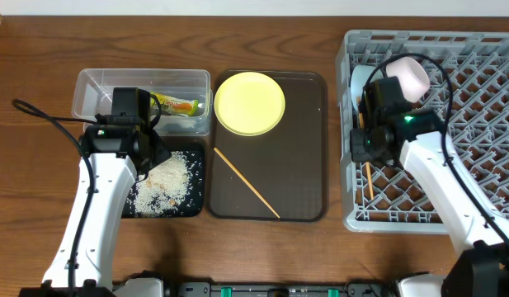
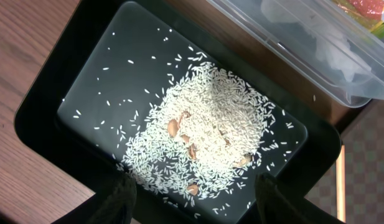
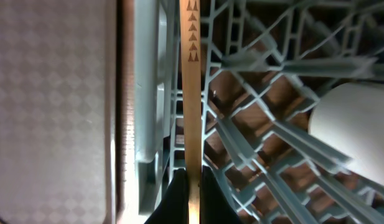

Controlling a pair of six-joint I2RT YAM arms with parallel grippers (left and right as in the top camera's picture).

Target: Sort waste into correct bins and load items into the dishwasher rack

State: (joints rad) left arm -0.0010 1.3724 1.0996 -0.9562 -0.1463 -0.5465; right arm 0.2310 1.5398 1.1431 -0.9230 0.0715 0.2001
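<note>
Status: waste looks done, dishes roughly half done.

Everything placed relative to the brown tray [image 1: 303,124]:
- Left of it, far end: tub [image 1: 93,87] holds the wrapper [image 1: 178,105] and the paper scrap [image 2: 341,53].
- Left of it, near end: black tray [image 2: 42,118] holds the rice [image 2: 210,118], piled mid-tray with strays around it and a few tan bits mixed in.
- Left gripper [image 2: 195,205] hangs over that black tray, jaws released, nothing between them.
- Right of it: rack [image 1: 485,107]. A bowl [image 1: 360,82] and a cup [image 1: 411,74] sit in its far corner nearest the brown tray.
- Right gripper [image 3: 193,186] is over the rack edge nearest the brown tray, jaws clenched on a chopstick [image 3: 193,93] that runs down between the rack wall and the lattice. I judge this is the drop-off for it, not released yet.
- On the brown tray itself: plate [image 1: 249,102] at the far end, second chopstick [image 1: 246,183] lying diagonally below it.

Left to do, as I read it: let go of the held chopstick, then rack the second chopstick and the plate. I only see one bowl; I can't find another in any view.

Markings: the held chopstick has a short row of small dark triangles near its far end. No lettering. The wrapper print is too small to read.
</note>
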